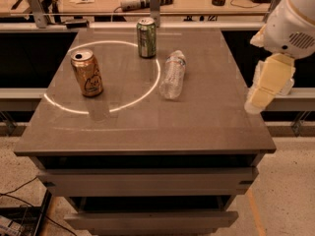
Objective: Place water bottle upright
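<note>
Three containers are noted on the grey tabletop point(197, 127). The water bottle point(173, 75) is found lying on its side, right of centre in the upper half of the frame, its length running from upper right to lower left, and its left flank is set against the right arc of a bright light ring point(64, 107) cast on the surface. A green can point(146, 37) is seen upright above and left of the bottle, on the ring's upper edge. An orange can point(87, 73) is seen upright inside the ring, at its left side, well apart from the bottle. The pincer point(261, 95) is held at the right edge of the frame, beyond the tabletop's right side, on a cream and white arm point(290, 28). Nothing is seen in its hold, and how far open it is cannot be told. Two drawer fronts point(147, 181) are recorded below the tabletop.
</note>
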You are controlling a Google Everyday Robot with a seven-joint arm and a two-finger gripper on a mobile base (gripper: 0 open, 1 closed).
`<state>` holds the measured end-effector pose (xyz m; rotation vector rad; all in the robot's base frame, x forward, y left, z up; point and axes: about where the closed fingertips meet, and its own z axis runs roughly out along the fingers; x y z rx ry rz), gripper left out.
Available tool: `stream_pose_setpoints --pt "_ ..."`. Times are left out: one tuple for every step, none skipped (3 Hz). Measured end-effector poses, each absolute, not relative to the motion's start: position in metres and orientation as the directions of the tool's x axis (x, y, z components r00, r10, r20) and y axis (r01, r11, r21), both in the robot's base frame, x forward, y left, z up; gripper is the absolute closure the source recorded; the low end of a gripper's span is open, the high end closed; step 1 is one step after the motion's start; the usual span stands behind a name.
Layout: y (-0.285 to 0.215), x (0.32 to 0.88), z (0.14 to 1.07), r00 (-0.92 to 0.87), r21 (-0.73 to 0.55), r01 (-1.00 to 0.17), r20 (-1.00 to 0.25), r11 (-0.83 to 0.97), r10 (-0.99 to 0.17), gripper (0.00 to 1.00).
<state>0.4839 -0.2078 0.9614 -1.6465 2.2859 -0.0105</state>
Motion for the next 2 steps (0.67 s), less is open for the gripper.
stream_pose_setpoints --pt "-0.205 0.527 0.952 -0.424 -0.157 -0.871 -0.241 0.466 -0.873 0.0" --pt "-0.205 0.565 0.944 -0.583 -0.126 -0.779 -0.214 0.614 -0.784 0.0"
